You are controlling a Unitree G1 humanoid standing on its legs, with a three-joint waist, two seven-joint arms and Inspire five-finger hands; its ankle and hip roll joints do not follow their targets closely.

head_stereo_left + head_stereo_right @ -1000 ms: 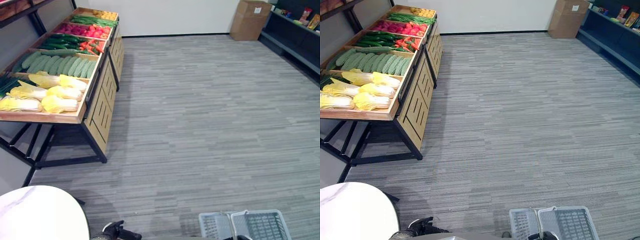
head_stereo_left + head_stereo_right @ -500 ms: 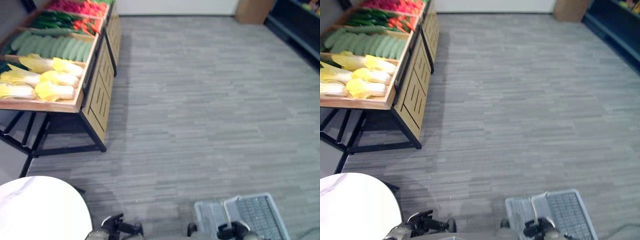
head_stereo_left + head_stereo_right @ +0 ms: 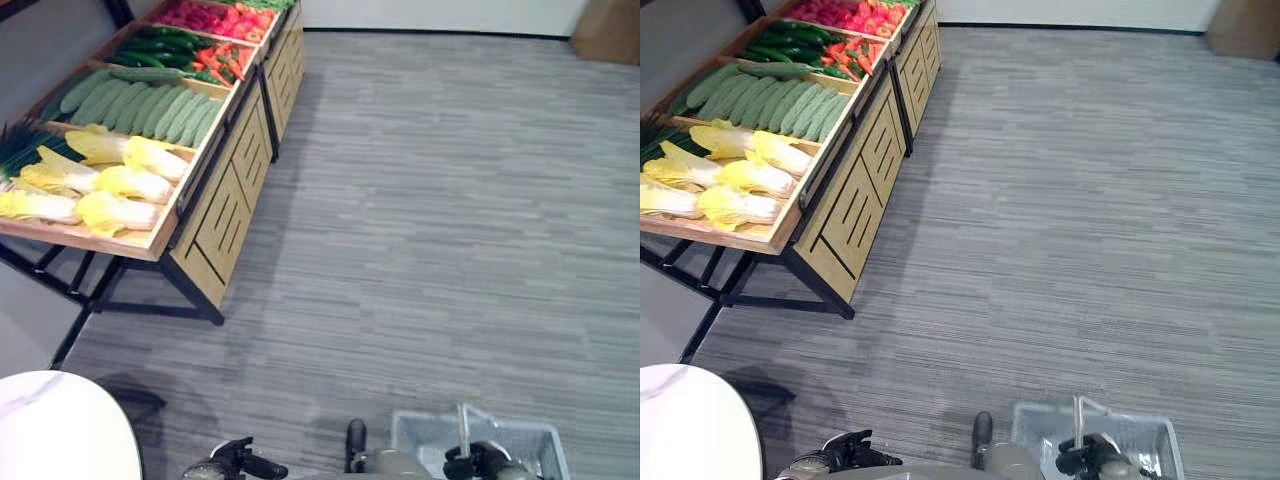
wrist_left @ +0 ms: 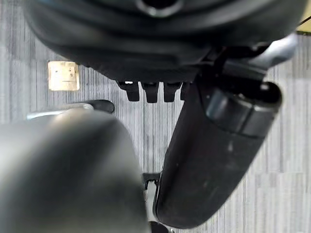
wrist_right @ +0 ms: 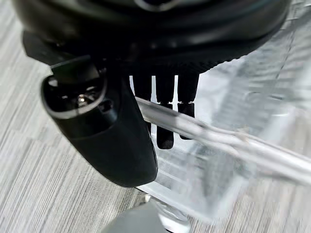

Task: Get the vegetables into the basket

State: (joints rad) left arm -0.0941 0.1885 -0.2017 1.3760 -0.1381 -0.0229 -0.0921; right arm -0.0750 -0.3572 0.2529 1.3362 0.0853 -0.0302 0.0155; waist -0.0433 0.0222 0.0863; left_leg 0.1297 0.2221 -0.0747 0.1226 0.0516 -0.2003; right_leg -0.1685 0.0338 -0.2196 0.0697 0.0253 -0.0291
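The vegetables lie on a wooden stand at the left: yellow napa cabbages at the near end, then pale green gourds, dark cucumbers and red peppers. A pale plastic basket hangs low at the right, above the floor. My right hand is curled round its handle, thumb on one side and fingers on the other. My left hand hangs at the lower left with relaxed fingers, holding nothing. Both hands are far from the stand.
A round white table stands at the lower left, close to the stand's black legs. A cardboard box sits at the far right by the wall. Grey striped floor lies between me and the stand.
The whole picture has shifted: the camera has turned, so the stand now shows further right and the box at the corner. The basket still hangs from my right hand.
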